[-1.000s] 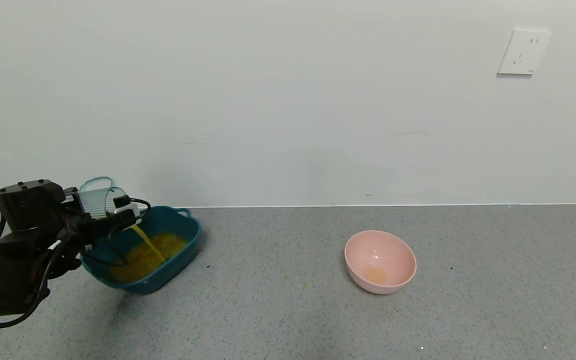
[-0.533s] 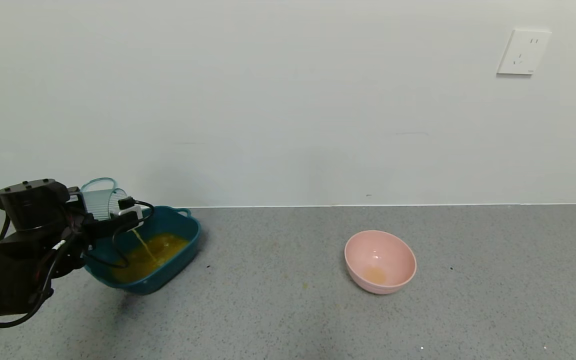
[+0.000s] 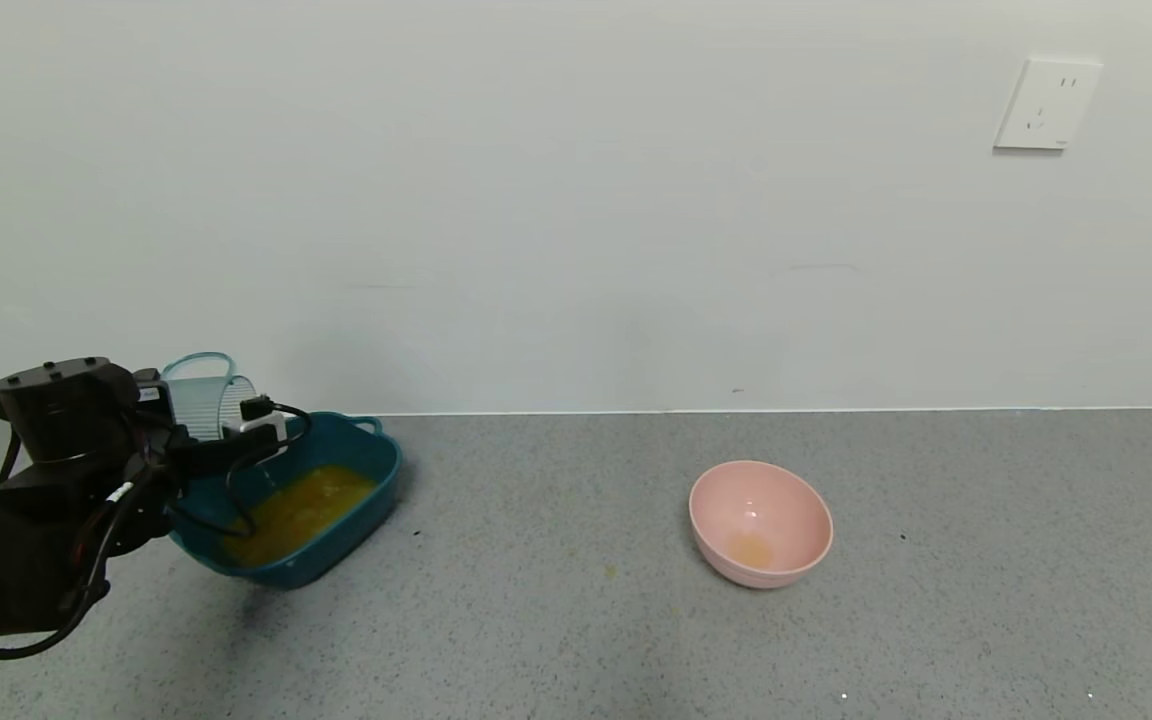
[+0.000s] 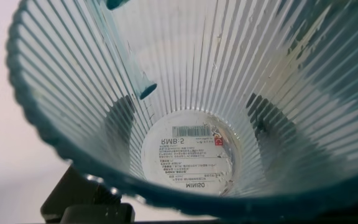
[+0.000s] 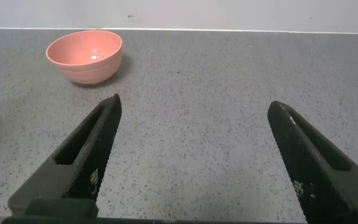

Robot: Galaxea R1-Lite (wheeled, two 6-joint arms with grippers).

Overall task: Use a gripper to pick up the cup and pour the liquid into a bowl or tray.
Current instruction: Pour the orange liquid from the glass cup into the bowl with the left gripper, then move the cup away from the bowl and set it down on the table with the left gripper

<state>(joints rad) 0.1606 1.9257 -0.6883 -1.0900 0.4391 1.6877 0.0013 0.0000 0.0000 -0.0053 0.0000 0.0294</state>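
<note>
At the far left of the grey counter (image 3: pixel 576 620), the ribbed pale blue-green cup (image 3: pixel 198 405) is held tipped over on its side by the left gripper (image 3: pixel 221 425), whose fingers are pinched on its walls. The cup is poised above the left rim of the dark teal tray (image 3: pixel 381 470), with its mouth turned down toward the tray. Orange-yellow liquid (image 3: pixel 301 510) is pooled across the tray's floor. Seen from the left wrist, the cup's interior (image 4: pixel 191 124) is shown nearly drained, with only droplets on the ribbed walls and a printed label visible through the base.

Well to the right of the tray, a round pink bowl (image 3: pixel 761 522) is set upright on the counter, with a small smear of orange residue at its bottom. A white wall socket (image 3: pixel 1048 103) is mounted on the far wall at the upper right.

The right gripper (image 5: pixel 194 155) is held well above bare counter nearer than the pink bowl (image 5: pixel 86 56), its fingers spread wide apart with nothing between them.
</note>
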